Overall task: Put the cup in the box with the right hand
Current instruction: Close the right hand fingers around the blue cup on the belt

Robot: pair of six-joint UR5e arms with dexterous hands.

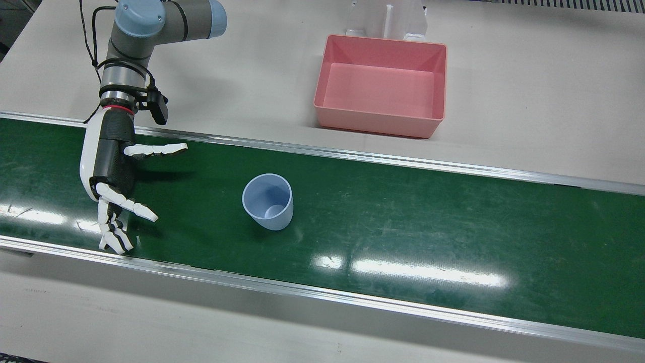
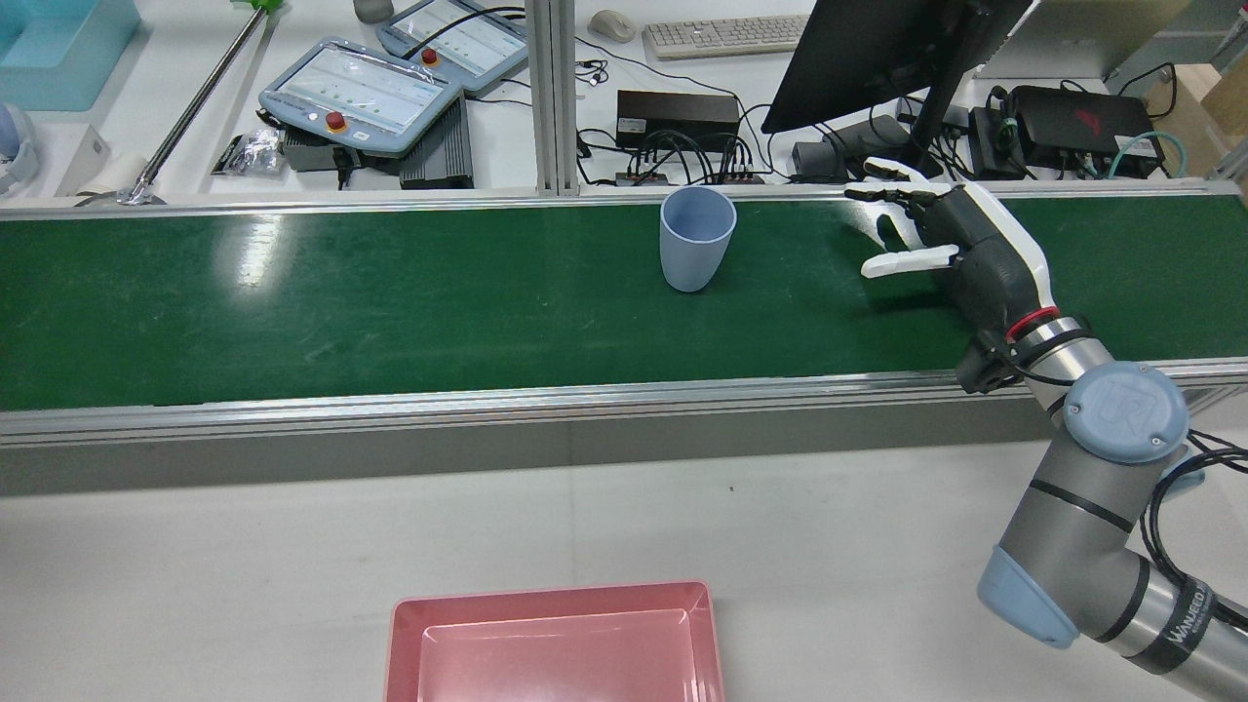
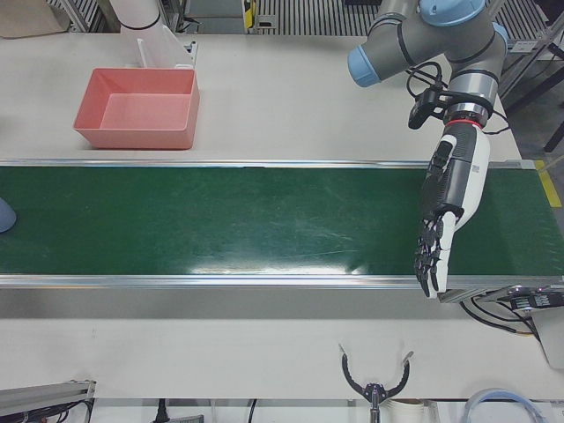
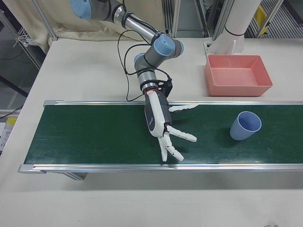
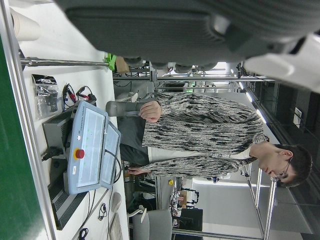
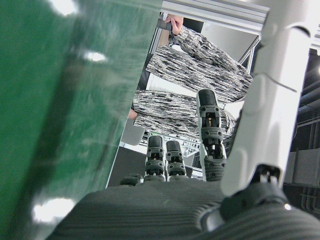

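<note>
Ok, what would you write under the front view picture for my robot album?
The right hand spreads open over the green belt, reaching toward an upright blue cup, with the empty pink box waiting beyond.

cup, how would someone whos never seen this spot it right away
Find the long green belt crossing the table. Near its middle stands the cup, upright, mouth open, apart from the open right hand. It is pale blue and the only loose thing on the belt; the pink box sits off it.
</note>
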